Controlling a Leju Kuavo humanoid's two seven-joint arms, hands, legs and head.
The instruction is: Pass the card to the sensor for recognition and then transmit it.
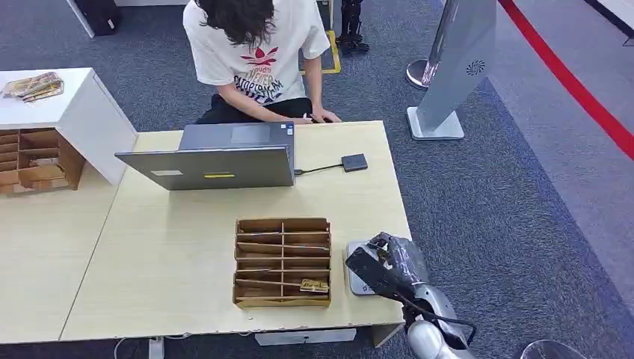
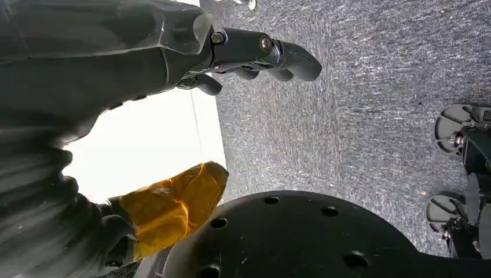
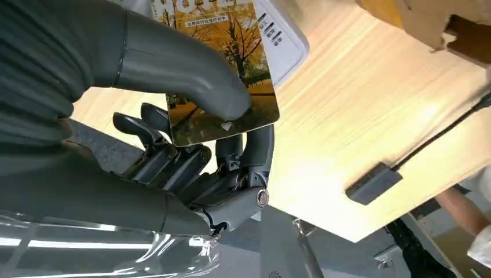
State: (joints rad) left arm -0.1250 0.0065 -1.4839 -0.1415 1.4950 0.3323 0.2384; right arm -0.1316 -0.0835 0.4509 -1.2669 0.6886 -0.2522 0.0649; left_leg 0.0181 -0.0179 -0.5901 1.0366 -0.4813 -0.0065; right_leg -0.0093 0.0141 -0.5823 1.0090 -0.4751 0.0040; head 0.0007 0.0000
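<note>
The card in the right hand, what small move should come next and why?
Probably lower the card flat onto the white sensor: the right hand pinches it just above that reader, so recognition looks not yet done.

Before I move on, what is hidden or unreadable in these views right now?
- White card sensor pad: head view, mostly covered by the right robot hand.
- Autumn-tree printed card: right wrist view, top cut by the frame edge, lower part under the thumb; its gap to the sensor cannot be told.
- Small card in the brown wooden slotted organiser: head view, too small to read.
</note>
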